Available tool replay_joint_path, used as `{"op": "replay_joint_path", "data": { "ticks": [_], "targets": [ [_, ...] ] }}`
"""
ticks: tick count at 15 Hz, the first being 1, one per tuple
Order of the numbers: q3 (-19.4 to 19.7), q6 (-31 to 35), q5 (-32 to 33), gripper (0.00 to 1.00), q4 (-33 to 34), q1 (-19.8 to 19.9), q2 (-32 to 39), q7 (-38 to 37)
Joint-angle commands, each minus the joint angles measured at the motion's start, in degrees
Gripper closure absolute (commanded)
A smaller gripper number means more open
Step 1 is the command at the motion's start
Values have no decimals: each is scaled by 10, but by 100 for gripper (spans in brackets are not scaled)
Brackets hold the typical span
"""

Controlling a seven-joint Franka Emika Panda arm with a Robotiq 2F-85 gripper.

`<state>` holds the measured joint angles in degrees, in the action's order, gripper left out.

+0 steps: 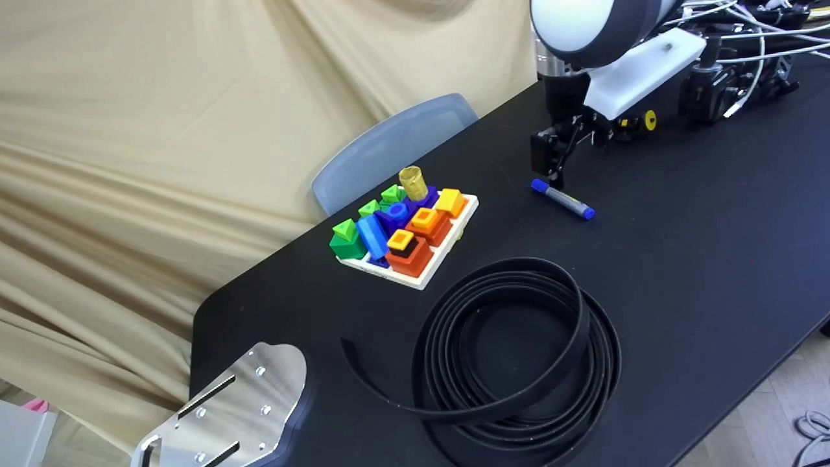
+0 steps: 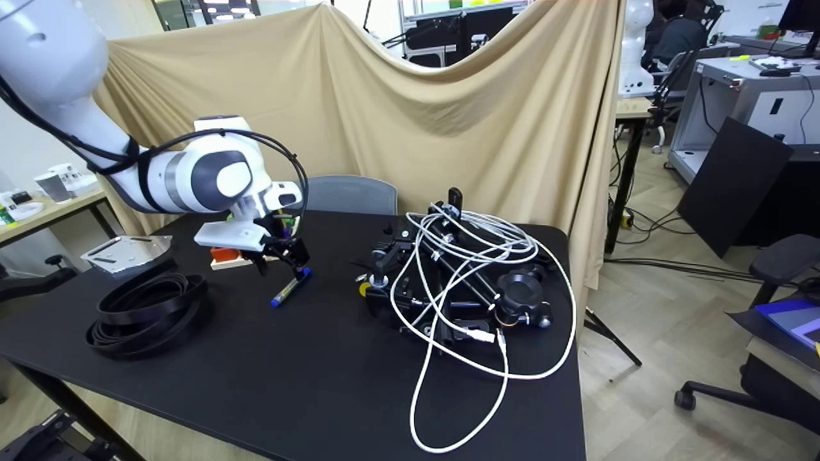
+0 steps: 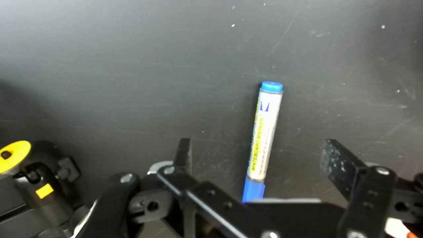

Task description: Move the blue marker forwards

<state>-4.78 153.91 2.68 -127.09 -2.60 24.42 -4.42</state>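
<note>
The blue marker has a pale labelled barrel and blue ends. It lies on the black table in both exterior views (image 1: 563, 199) (image 2: 290, 287) and in the wrist view (image 3: 262, 135). My gripper (image 3: 257, 143) is open, with one finger on each side of the marker and a gap on both sides. Its own linkage hides the tip of the marker's cap end in the wrist view. In both exterior views the gripper (image 1: 579, 165) (image 2: 280, 269) points down just above the marker's cap end. Nothing is held.
A coil of black strap (image 1: 519, 363) and a board of colourful toy blocks (image 1: 447, 250) lie on the table (image 2: 333, 384). Black tripod gear with white cables (image 2: 461, 282) stands on the gripper's other side. A metal plate (image 1: 259, 402) and a chair (image 1: 395, 149) also show.
</note>
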Motion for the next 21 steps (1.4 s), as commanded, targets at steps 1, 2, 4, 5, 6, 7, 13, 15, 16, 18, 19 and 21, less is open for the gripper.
{"op": "replay_joint_path", "data": {
  "ticks": [1, 2, 4, 5, 6, 7, 13, 15, 16, 18, 19, 21],
  "targets": [
    [8, -31, -7, 0, 66, -14, 52, 6],
    [9, -35, -6, 0, 78, -16, 63, 5],
    [9, -43, -6, 0, 98, -20, 81, 5],
    [9, -45, -7, 0, 107, -22, 89, 4],
    [9, -49, -6, 0, 115, -24, 97, 4],
    [11, -52, -5, 0, 123, -27, 104, 2],
    [14, -67, -5, 55, 150, -33, 125, 0],
    [16, -69, -5, 67, 152, -34, 124, 0],
    [17, -67, -4, 75, 151, -36, 122, -1],
    [18, -67, -4, 88, 148, -36, 117, -1],
    [17, -68, -4, 95, 146, -36, 115, 0],
    [14, -71, -5, 96, 138, -35, 107, 2]
  ]
}}
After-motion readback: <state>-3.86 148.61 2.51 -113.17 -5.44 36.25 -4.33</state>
